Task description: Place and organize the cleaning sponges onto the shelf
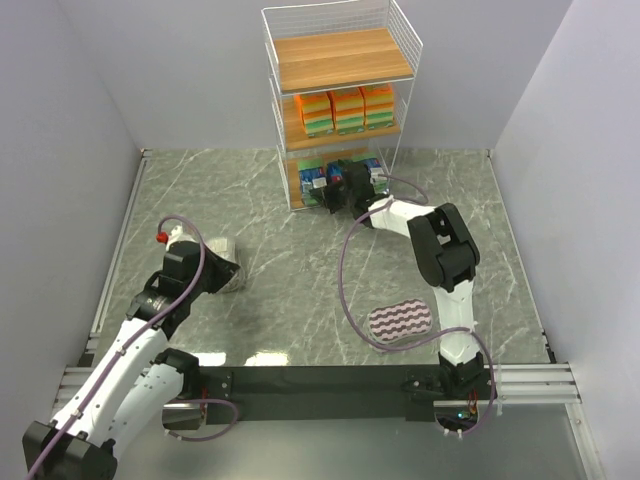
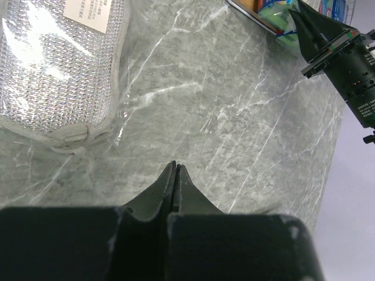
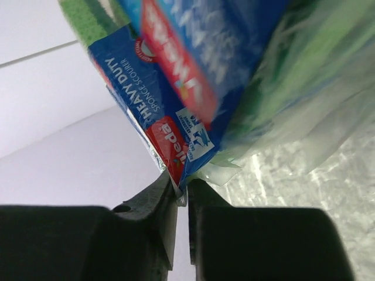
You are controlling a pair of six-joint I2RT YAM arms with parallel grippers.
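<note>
The shelf stands at the back. Three orange-yellow sponge packs sit on its middle tier and blue-green packs on the bottom tier. My right gripper reaches into that bottom tier. Its jaws are parted a little, with the corner of a blue-green pack still between them. The purple-white striped sponge lies on the table by the right arm. The silvery-grey sponge in clear wrap lies just ahead and left of my left gripper, which is shut on nothing.
The shelf's top tier is bare wood. White walls close in the marble table on three sides. A purple cable loops from the right arm over the table near the striped sponge.
</note>
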